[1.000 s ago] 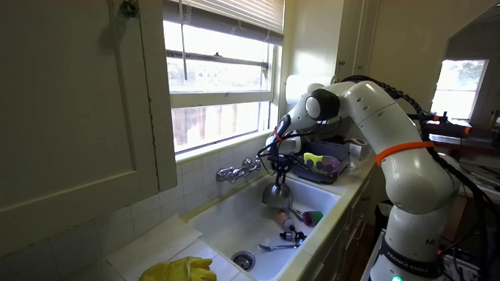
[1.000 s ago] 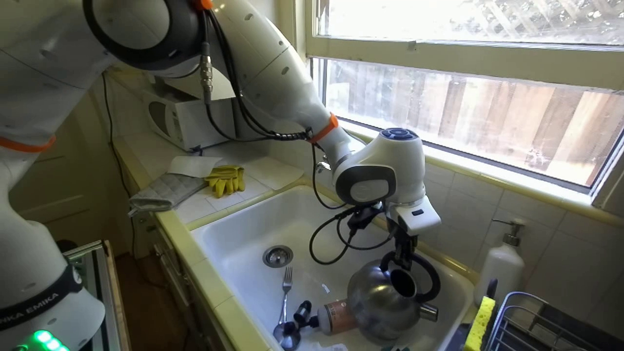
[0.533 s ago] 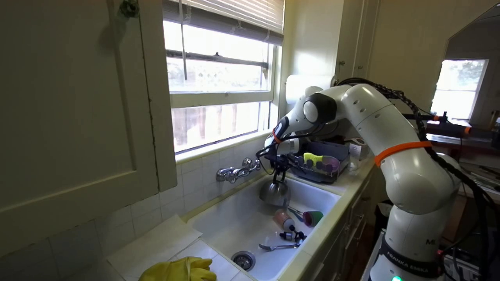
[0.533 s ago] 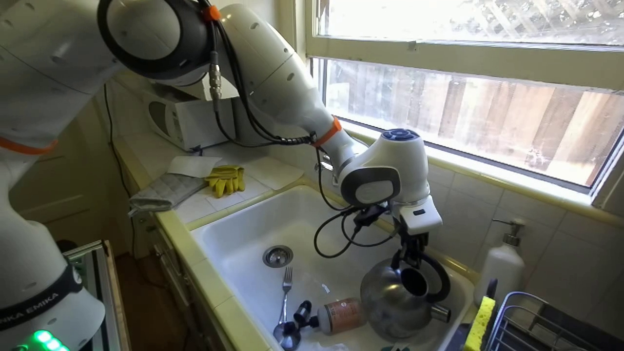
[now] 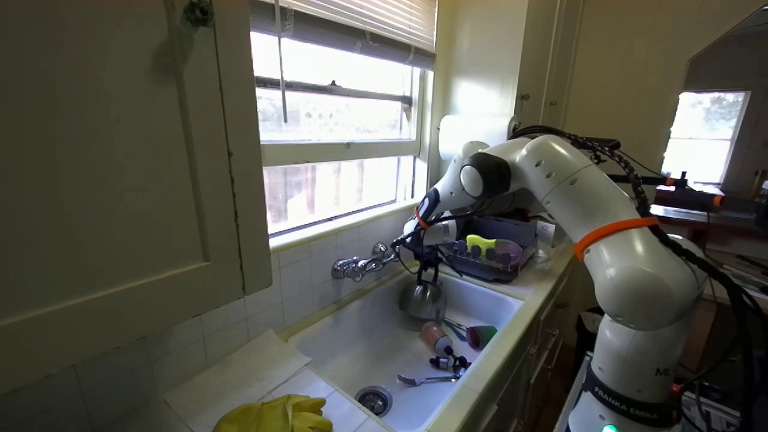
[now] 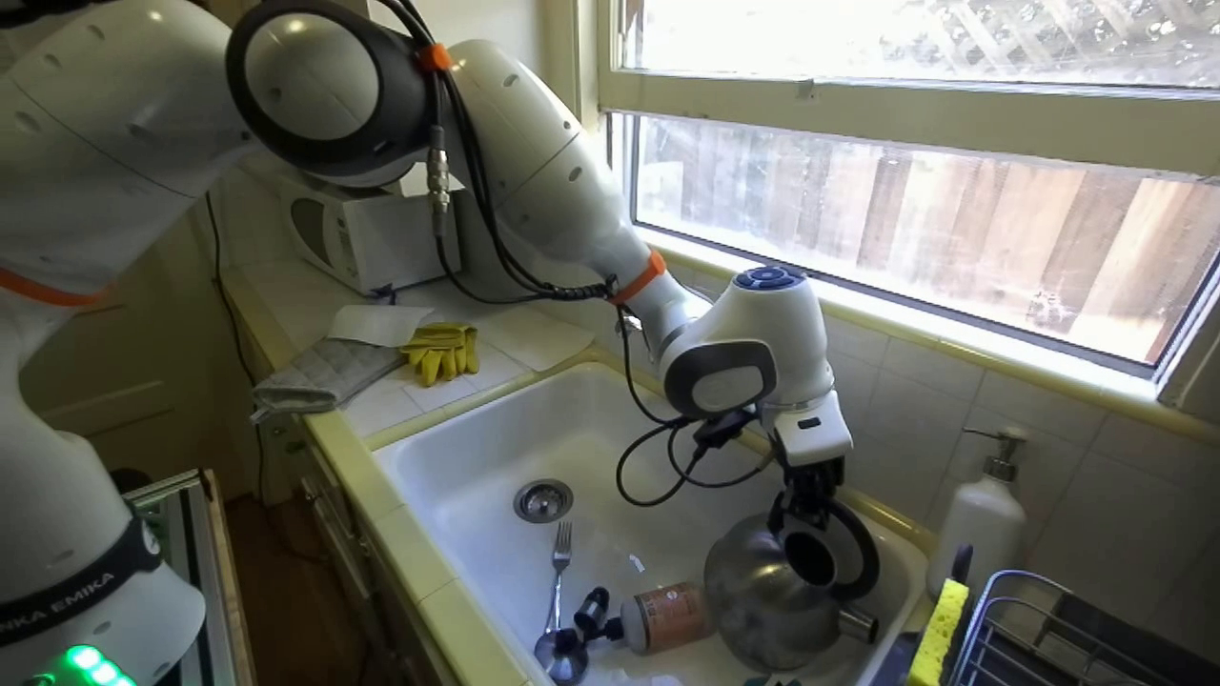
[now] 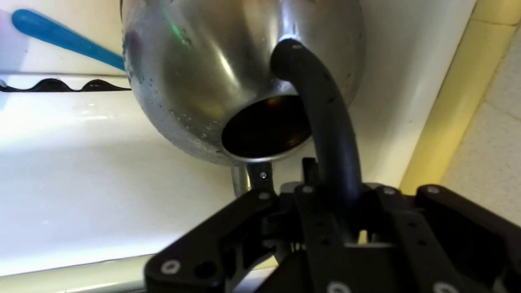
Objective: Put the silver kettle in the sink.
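1. Jaws of gripper [image 7: 340, 195] closed on kettle [image 7: 228, 69] by its handle [image 7: 329, 118]; wrist view, lower right of centre.
2. Kettle inside sink [image 6: 572, 429], lower right in an exterior view; resting or hanging, cannot tell.
3. Bottle [image 6: 667, 617] on its side, just left of it.
4. Drain [image 6: 543, 500]: farther, left of centre.
5. Microwave [image 6: 386, 238]: upper left.
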